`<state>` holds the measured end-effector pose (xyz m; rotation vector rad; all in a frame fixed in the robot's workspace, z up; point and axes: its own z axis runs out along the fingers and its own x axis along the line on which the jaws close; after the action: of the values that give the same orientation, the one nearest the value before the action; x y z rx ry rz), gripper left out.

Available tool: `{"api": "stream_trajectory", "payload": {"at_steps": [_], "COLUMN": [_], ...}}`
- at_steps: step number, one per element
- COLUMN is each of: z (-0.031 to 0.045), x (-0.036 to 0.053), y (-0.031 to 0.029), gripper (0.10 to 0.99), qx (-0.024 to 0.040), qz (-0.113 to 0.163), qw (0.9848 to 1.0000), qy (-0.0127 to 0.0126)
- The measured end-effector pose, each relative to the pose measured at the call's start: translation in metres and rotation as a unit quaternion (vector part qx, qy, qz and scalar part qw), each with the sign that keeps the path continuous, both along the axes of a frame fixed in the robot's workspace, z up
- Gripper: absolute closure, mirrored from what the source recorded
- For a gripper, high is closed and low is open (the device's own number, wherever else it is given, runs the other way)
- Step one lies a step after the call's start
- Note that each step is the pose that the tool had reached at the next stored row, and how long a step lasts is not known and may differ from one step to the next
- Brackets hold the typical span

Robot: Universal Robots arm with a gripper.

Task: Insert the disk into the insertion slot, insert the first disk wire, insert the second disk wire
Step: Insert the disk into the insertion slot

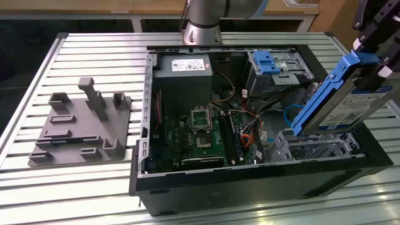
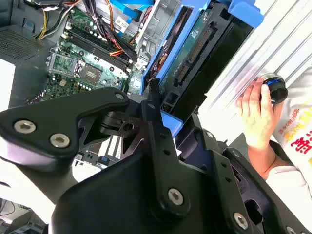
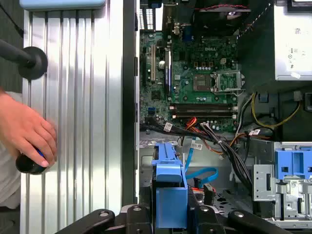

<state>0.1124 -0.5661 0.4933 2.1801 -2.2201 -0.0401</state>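
Disk (image 1: 349,102) grasped at upper end by clenched gripper (image 1: 373,63), held upright above insertion slot (image 1: 315,145) at exterior view's right. Lower edge brought near cage mouth, likely to line up with opening; not yet seated. Computer case (image 1: 250,187) laid open on worktop (image 1: 93,51), likely for access from above. Person's hand (image 3: 29,134) rested beside case.

The black tool (image 1: 372,61) hangs almost straight down, its jaws clamped on the upper end of the flat grey hard drive in a bright blue plastic caddy (image 1: 342,105), which reaches down below it. The silver arm column (image 1: 202,26) stands upright, well apart from the tool.
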Motion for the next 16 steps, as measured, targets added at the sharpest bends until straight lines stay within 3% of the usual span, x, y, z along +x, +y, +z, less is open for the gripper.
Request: {"api": "stream_trajectory", "payload": {"at_steps": [13, 16], "z": [0.0000, 0.0000], "x": [0.0000, 0.0000], "y": [0.0000, -0.0001], "gripper": [0.725, 0.725], "qx": [0.0001, 0.0072], "qz": [0.000, 0.000], "qw": [1.0000, 1.0000], "qy": [0.0000, 0.0000]}}
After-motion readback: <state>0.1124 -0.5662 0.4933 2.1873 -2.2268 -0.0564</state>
